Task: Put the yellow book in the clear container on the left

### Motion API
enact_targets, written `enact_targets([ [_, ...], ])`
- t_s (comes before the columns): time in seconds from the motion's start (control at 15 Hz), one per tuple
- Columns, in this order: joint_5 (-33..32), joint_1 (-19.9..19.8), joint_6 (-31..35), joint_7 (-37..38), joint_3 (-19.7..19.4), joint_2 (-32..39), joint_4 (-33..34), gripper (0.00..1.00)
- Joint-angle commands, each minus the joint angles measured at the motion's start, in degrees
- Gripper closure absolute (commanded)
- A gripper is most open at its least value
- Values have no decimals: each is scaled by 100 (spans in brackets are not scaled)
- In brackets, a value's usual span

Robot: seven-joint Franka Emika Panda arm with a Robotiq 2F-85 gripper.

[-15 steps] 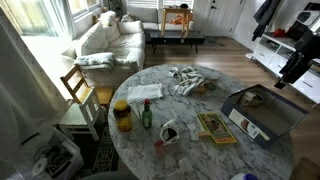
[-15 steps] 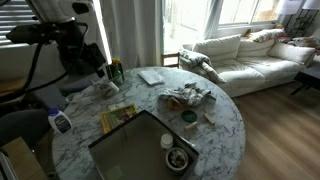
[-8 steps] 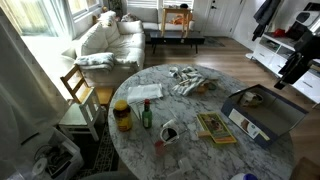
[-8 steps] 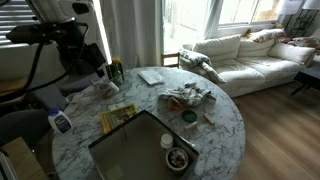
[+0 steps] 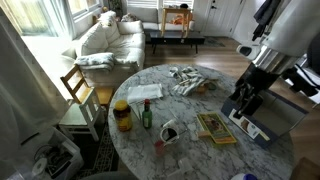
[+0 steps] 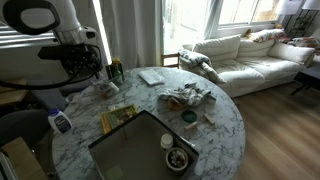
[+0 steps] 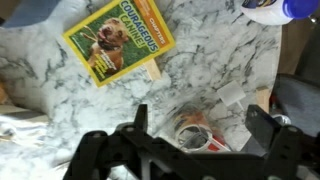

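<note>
Because the yellow book (image 7: 118, 40) lies flat and cover-up on the marble table (image 7: 230, 50), up and left of the empty, wide-spread gripper (image 7: 198, 112) in the wrist view, it should feel light, bendy, slick; pinching its stiffer spine edge seems safest.

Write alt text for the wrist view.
A yellow book lies flat, cover up, on a marble table, untouched. Lower in the frame the open tool hangs above a small round cup; a white bottle peeks in top right.

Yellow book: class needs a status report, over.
Hand open, empty. Yellow book flat on table, cover up, untouched. Clear container across table. Small cup near book.
</note>
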Motion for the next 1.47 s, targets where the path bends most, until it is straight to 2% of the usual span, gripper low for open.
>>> enact_targets([
  [0.0, 666, 307, 267, -1112, 56, 862, 144, 0],
  [0.07, 755, 304, 201, -1388, 133, 1059, 174, 0],
  [0.13, 539, 62, 162, -876, 291, 665, 53, 0],
  [0.33, 658, 59, 165, -1209, 391, 1049, 141, 0],
  [0.67, 662, 53, 165, -1261, 394, 1079, 212, 0],
  [1.0, 765, -84, 541, -2215, 439, 1466, -113, 0],
  [1.4, 971, -360, 950, -3412, 575, 2212, 25, 0],
])
